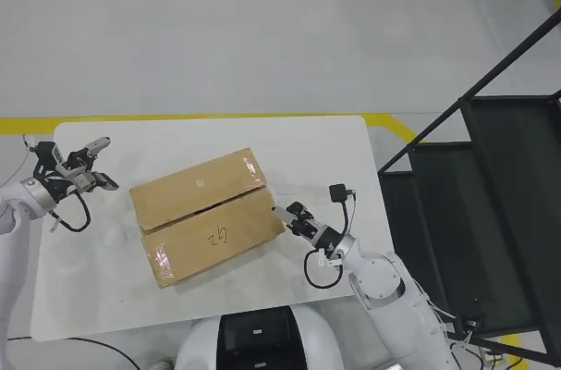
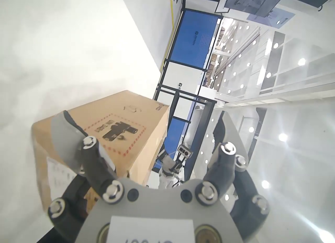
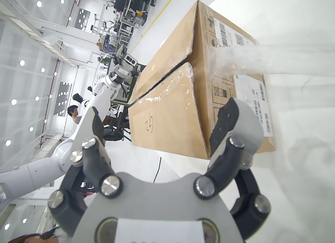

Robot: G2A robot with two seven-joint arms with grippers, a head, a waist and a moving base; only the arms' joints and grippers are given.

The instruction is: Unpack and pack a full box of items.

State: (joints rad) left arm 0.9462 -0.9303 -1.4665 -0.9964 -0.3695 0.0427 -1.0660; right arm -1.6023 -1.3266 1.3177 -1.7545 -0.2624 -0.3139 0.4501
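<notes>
Beside the closed brown cardboard box (image 1: 206,217), left gripper (image 1: 103,165) at nine o'clock, right gripper (image 1: 293,217) at four, are gaping. Unpacking is apparently waiting.

White arms, grey and black grippers

The left arm (image 1: 5,215) and right arm (image 1: 384,279) have glossy white shells, and a looped black cable (image 1: 310,269) hangs at each wrist. The left gripper (image 1: 103,164) and right gripper (image 1: 292,218) each have a grey plate (image 3: 157,198), black links (image 3: 225,160), silver screws (image 3: 108,184), grey fingers (image 3: 247,117) with rough black pads (image 3: 222,123), and a white label (image 3: 157,231) at lower centre.
</notes>
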